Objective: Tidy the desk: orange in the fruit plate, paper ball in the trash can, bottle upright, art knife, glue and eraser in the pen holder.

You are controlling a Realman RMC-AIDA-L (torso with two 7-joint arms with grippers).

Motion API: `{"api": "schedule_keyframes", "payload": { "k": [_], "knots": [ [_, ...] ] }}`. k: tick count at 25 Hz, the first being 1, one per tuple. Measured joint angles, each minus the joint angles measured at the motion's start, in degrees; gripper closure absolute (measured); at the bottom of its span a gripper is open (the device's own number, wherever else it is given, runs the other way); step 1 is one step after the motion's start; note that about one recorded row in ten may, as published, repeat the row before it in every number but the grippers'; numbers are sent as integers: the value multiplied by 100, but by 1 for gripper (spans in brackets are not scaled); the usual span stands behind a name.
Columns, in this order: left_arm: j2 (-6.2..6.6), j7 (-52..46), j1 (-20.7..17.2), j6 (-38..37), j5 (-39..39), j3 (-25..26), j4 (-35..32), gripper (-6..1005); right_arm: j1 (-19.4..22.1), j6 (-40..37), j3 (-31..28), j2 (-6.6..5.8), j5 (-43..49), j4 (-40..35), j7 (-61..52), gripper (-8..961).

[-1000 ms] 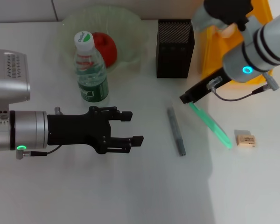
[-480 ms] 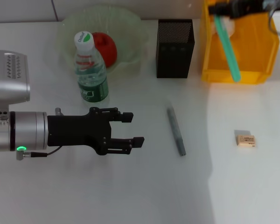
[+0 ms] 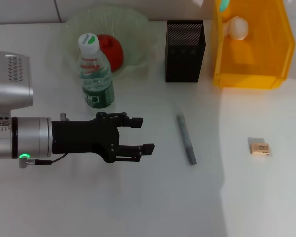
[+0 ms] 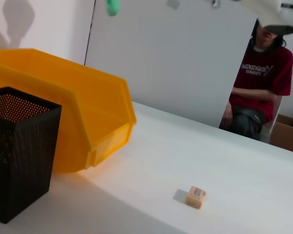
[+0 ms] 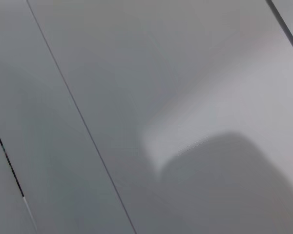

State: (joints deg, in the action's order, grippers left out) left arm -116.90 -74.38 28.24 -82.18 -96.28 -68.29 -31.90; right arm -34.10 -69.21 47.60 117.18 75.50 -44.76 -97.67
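On the counter (image 3: 153,207), I count three of the six items as done. The orange (image 3: 112,51) sits in the plate (image 3: 133,29). The paper ball (image 3: 237,27) lies in the bin (image 3: 246,79). The bottle (image 3: 95,74) stands upright just in front of the plate.

Left to do: the eraser (image 3: 259,148) lies alone on the right side of the counter, well apart from the holder (image 3: 184,52); the left wrist view also shows it out on the open surface. A slim grey stick (image 3: 186,138) lies flat in front of the holder, either the knife or the glue, I cannot tell which. A green tip (image 3: 224,4) shows at the top edge above the bin, probably the other stick held aloft. Nothing visible inside the holder, though its mesh hides most of the interior.

Left gripper (image 3: 143,134) hovers low over the counter left of the grey stick, jaws apart, holding nothing. Right gripper: nearly closed, most likely holding the green stick.
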Motion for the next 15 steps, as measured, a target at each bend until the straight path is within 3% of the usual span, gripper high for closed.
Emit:
{"api": "schedule_keyframes", "payload": {
  "k": [1,6,15],
  "knots": [
    [0,-18,22,-5,4,0,-2,227,-194,23,1,15,-306,691,813,767],
    [-53,-46,38,-159,14,69,-87,227,-458,257,36,217,-904,1513,2666,764],
    [-122,-89,18,-337,23,219,-141,227,-881,682,52,238,-1435,2407,3946,759]
  ]
}}
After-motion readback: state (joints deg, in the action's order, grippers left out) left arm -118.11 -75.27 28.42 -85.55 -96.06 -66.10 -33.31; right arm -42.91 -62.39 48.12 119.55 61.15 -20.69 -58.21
